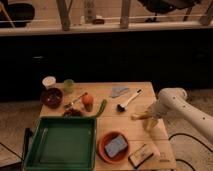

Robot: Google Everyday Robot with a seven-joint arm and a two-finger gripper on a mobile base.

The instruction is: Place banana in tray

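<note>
The banana (140, 116) is small and yellow and lies on the wooden table (165, 159) right of centre. My gripper (150, 121) hangs from the white arm (172, 100) that comes in from the right, and sits at the banana's right end, down at table level. The dark-green tray (60, 120) lies at the front left, well left of the banana, with nothing visible inside it.
An orange bowl with a blue sponge (116, 146) stands between tray and gripper. A brush (128, 100), grey cloth (119, 91), green vegetable (101, 107), orange item (88, 101), dark bowl (51, 96), white cup (49, 81) and green cup (68, 85) lie behind. A block (141, 155) sits at the front.
</note>
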